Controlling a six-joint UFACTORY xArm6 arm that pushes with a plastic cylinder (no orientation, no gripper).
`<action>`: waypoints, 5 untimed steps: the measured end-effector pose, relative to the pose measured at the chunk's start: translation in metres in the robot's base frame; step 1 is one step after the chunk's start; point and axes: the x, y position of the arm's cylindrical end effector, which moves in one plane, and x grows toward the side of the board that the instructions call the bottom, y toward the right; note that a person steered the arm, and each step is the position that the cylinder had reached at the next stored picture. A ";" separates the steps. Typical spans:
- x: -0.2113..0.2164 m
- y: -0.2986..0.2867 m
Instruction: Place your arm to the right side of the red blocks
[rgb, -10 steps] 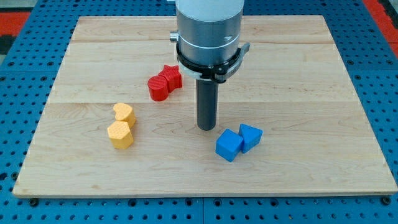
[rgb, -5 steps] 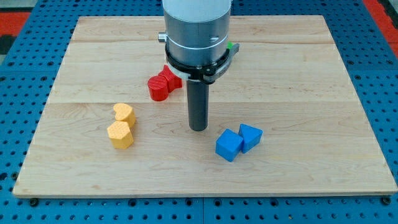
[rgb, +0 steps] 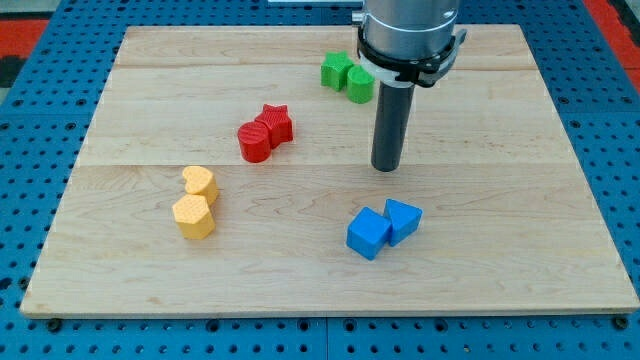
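Two red blocks touch left of the board's middle: a red cylinder (rgb: 255, 141) and a red star (rgb: 276, 123) up and right of it. My tip (rgb: 386, 168) rests on the board well to the right of them and slightly lower, with a wide gap of bare wood between. The dark rod rises from the tip to the grey arm body at the view's top.
Two green blocks (rgb: 347, 77) sit near the top, just left of the rod. Two blue blocks (rgb: 383, 228) lie below my tip. A yellow heart (rgb: 201, 182) and a yellow hexagonal block (rgb: 193, 216) sit at the left. The wooden board (rgb: 520, 200) lies on a blue pegboard.
My tip has moved right and up, from just below and right of the red blocks to well right of them. The arm body no longer hides the green blocks. No block has moved.
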 end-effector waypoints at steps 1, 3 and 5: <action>-0.001 0.000; -0.012 0.000; -0.022 0.000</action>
